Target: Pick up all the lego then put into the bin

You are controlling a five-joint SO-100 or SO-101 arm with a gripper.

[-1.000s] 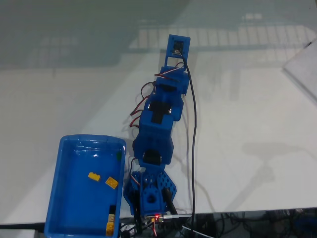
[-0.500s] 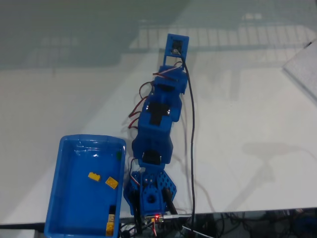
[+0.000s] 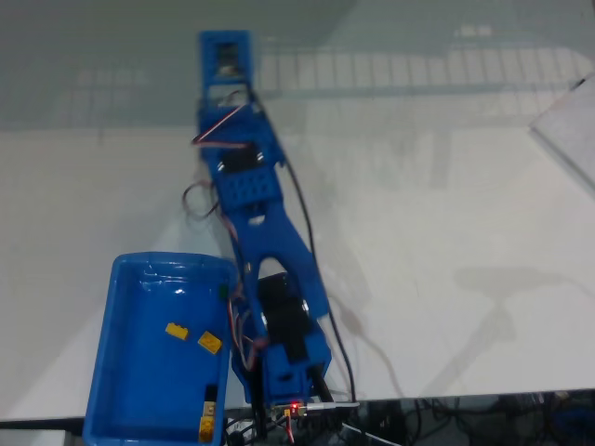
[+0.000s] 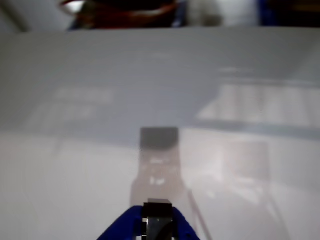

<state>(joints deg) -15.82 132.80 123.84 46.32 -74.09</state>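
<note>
In the fixed view, the blue arm (image 3: 265,251) stretches from its base at the bottom edge up and to the left across the white table (image 3: 446,204). The gripper (image 3: 226,58) is at the far end, near the top, over bare table; its fingers are hidden under the wrist housing, so I cannot tell whether they are spread or pressed together. The bin (image 3: 121,372) sits at the lower left, just beside the arm's base. Two yellow lego (image 3: 176,330) lie on its floor, near each other toward the middle. Against the bin's right wall, near the bottom corner, sits a black lego (image 3: 211,393) with another yellow piece just below it.

In the wrist view, the gripper (image 4: 157,222) pokes in at the bottom centre, blue with a dark piece at its tip. Its fingers look closed on a small black lego, though blur makes this uncertain. Glossy table lies ahead.
</note>
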